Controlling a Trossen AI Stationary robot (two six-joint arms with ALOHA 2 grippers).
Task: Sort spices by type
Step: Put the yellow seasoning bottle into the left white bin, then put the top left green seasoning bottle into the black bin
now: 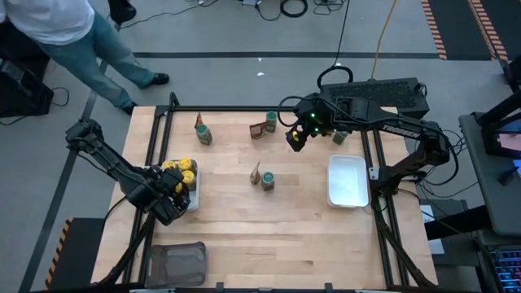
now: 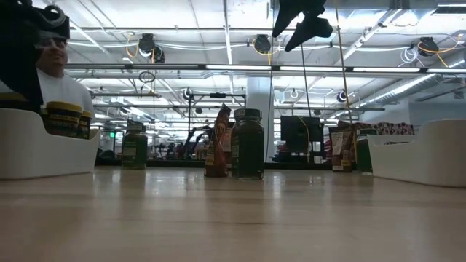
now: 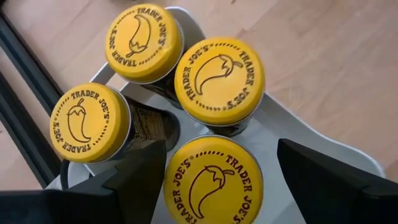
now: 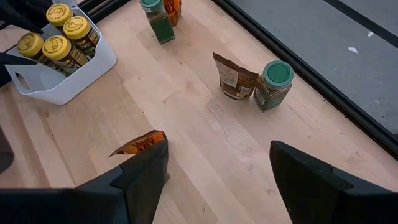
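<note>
**benchwatcher:** So where's everything sitting right now?

**spicerack_77:** Left gripper (image 1: 173, 198) is down over the small white plastic tray (image 3: 186, 18) at the left side of the light wooden table (image 1: 269, 236). Four little glass jars with yellow chili-logo lids (image 3: 219, 79) stand packed together in that tray. The fingers (image 3: 140, 174) are spread either side of the nearest yellow lid with a gap on both sides, so released, not gripping.

**benchwatcher:** And the right arm?

**spicerack_77:** Right gripper (image 1: 295, 138) hangs above the far middle of the table, fingers wide apart, nothing between them. The second white tray (image 1: 348, 181) is on the right side and looks bare inside.

**benchwatcher:** The unsorted stuff?

**spicerack_77:** Mid-table there's a green-lidded jar of dark green spice (image 1: 268, 181) just beside a brown-orange flat packet (image 1: 256, 172). Far edge has another packet (image 1: 259, 130) next to a green-lidded jar (image 1: 271, 120), and far-left a third jar-and-packet pair (image 1: 202, 130). A dark grey mesh tray (image 1: 176, 264) sits at the near-left corner. A person in jeans (image 1: 98, 57) stands beyond the far-left corner.
</note>
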